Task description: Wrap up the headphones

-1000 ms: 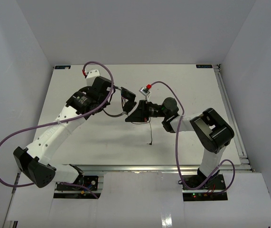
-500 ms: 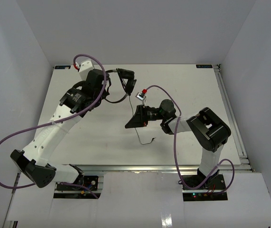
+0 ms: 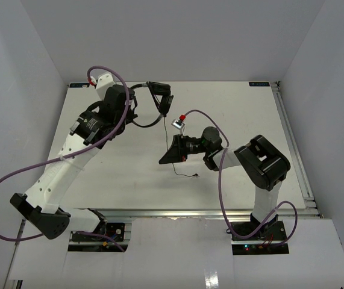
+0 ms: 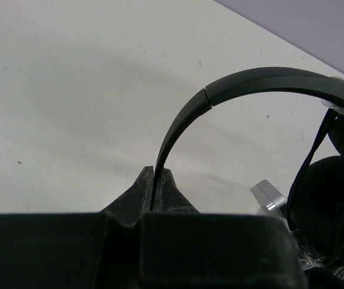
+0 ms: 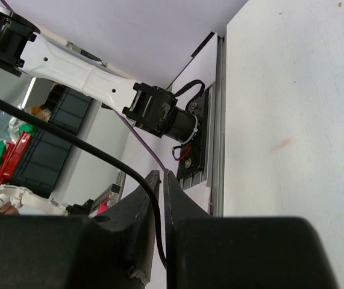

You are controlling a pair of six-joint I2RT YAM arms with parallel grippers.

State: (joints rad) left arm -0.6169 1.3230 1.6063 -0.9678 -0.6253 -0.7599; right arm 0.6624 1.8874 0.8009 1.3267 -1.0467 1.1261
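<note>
Headphones (image 3: 161, 96) like these judge as light but awkward: the thin headband (image 4: 262, 81) is springy and stiff enough to pinch hard, the padded earcups (image 4: 325, 198) are soft and would squash or swivel under a grip, and the long thin cable (image 5: 69, 138) is limp, slippery and easy to lose from between fingers. The band is the sound place to hold the set, and the cord is best taken close to where the next turn must go. At this moment they are lifted clear of the table (image 3: 250, 120) over its far left-centre. The left gripper (image 4: 156, 186) is clamped tight on the middle of the headband, whose two sides arc to the right with the earcups hanging at their far ends. The left arm stretches long from its base, the wrist raised and turned toward the right. The right arm is folded at the elbow and reaches left, low over the middle of the table. The right gripper (image 5: 161, 176) has its jaws nearly together, and the cable runs between them — it looks pinched, with a short loose tail on the table just nearer.
</note>
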